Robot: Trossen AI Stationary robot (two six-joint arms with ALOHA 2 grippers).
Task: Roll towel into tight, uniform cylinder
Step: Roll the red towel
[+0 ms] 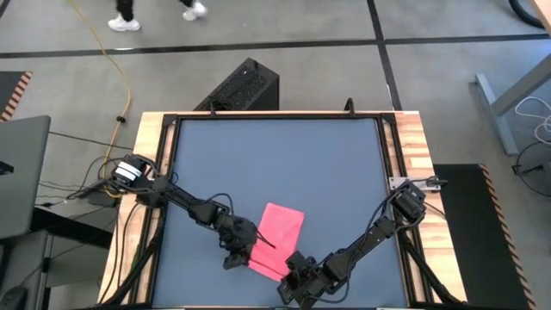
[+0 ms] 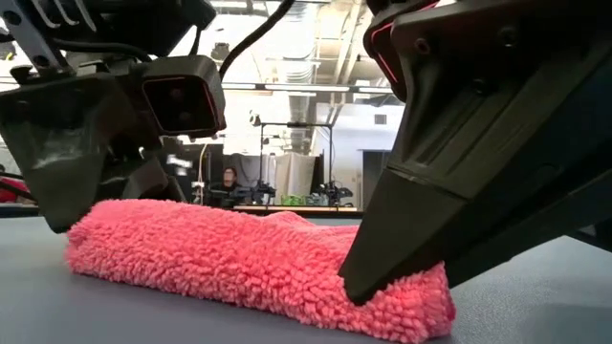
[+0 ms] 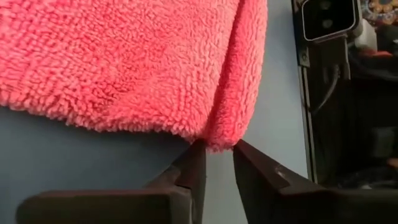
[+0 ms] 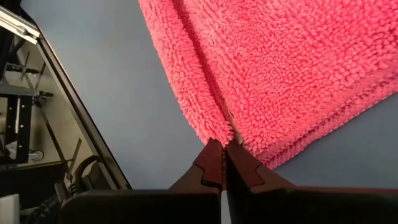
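Note:
The pink towel (image 1: 277,234) lies on the dark grey tabletop (image 1: 275,164) near its front edge, and its near part is turned over into a thick roll (image 2: 249,263). My left gripper (image 3: 217,152) stands at the roll's left end with its fingers a little open, the tips on either side of that end. At the roll's right end my right gripper (image 4: 224,148) is shut. In the low view the right finger (image 2: 382,258) sinks into the pile at that end. My left gripper has its two fingertips (image 3: 198,149) beside the roll's left end (image 3: 221,138), slanting down from the table's left; whether they touch the pile I cannot tell. My right gripper pinches the tip of the roll's right end (image 4: 225,132), where the fold seam runs out, only at its fingertips. It slants down from the near right. The towel rests on the table.
A wooden frame (image 1: 411,146) borders the tabletop. A black box (image 1: 245,86) stands beyond the far edge. A person (image 2: 228,182) sits far back in the room. Bare tabletop stretches toward the far edge.

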